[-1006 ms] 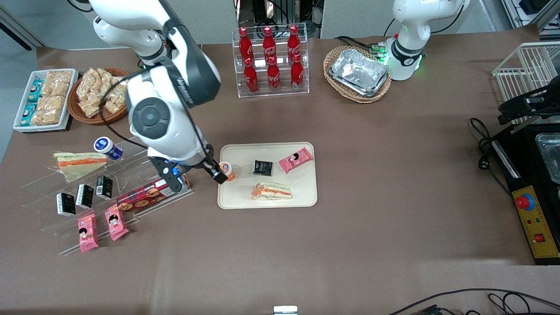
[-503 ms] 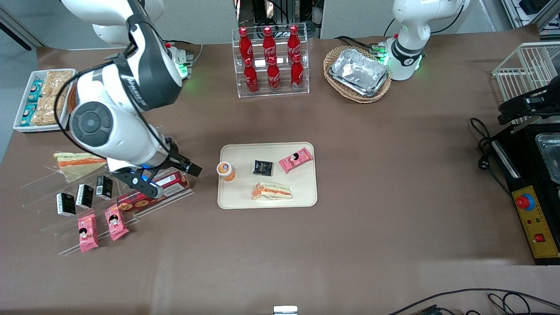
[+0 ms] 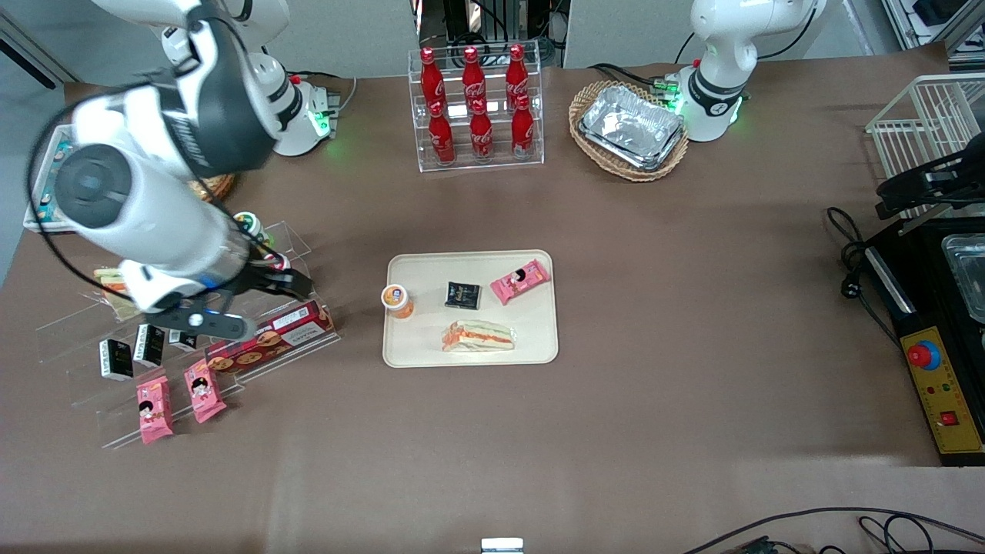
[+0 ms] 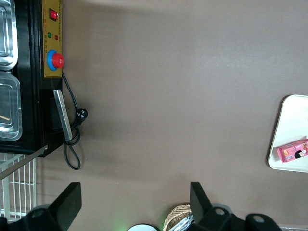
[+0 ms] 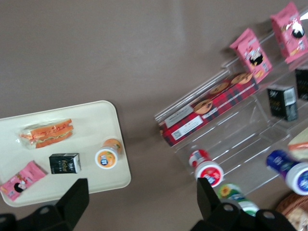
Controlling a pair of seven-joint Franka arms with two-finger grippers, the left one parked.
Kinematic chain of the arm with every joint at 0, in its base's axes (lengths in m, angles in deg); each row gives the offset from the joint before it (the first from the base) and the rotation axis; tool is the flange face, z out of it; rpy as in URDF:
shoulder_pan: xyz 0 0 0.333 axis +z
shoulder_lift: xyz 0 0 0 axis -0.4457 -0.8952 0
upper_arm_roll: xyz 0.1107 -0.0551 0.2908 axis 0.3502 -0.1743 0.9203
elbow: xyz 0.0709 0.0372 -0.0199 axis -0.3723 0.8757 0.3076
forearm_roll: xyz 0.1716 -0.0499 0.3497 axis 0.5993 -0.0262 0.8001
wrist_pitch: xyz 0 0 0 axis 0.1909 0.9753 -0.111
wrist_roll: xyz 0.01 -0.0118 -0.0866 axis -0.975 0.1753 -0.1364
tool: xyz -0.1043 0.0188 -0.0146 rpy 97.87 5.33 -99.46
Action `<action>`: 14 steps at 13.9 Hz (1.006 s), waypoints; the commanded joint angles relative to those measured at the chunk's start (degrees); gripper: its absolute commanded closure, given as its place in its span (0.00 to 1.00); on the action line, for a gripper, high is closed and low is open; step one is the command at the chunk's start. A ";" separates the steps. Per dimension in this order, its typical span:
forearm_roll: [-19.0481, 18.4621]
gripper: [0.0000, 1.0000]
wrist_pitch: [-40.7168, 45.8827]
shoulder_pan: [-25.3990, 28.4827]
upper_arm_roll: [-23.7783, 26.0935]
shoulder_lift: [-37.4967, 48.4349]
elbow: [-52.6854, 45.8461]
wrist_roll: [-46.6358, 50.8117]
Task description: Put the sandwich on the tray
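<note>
The sandwich [image 3: 477, 336], a clear-wrapped wedge with an orange-red filling edge, lies on the cream-beige tray [image 3: 531, 331], on the part nearest the front camera. It also shows in the right wrist view [image 5: 47, 134] on the tray [image 5: 94, 122]. My gripper [image 3: 254, 304] is open and empty. It hovers above the clear acrylic shelf [image 3: 300, 238], well away from the tray toward the working arm's end of the table. In the right wrist view the gripper [image 5: 142, 188] is over bare tablecloth between the tray and the shelf.
On the tray also stand an orange-lidded cup [image 3: 397, 300], a black packet [image 3: 462, 295] and a pink packet [image 3: 521, 281]. The shelf holds a red cookie box [image 3: 273, 332], pink packets and a longer sandwich wedge [image 5: 299, 148]. A cola bottle rack [image 3: 477, 108] and a basket of foil trays [image 3: 631, 127] stand farther from the camera.
My gripper has moved from the orange-lidded cup at the tray's edge toward the working arm's end, over the shelf. The cup stays on the tray. The sandwich has not moved.
</note>
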 commanded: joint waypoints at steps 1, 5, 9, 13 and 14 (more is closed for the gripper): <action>-0.74 0.00 1.05 -5.94 0.70 4.98 2.91 -12.33; -1.26 0.00 2.28 -12.37 0.87 9.98 5.80 -24.82; -5.03 0.00 2.29 -17.98 4.63 17.27 12.12 -28.10; -6.09 0.00 0.62 -34.24 21.16 23.78 20.30 -27.66; -6.71 0.00 0.18 -34.53 21.44 24.41 21.10 -27.66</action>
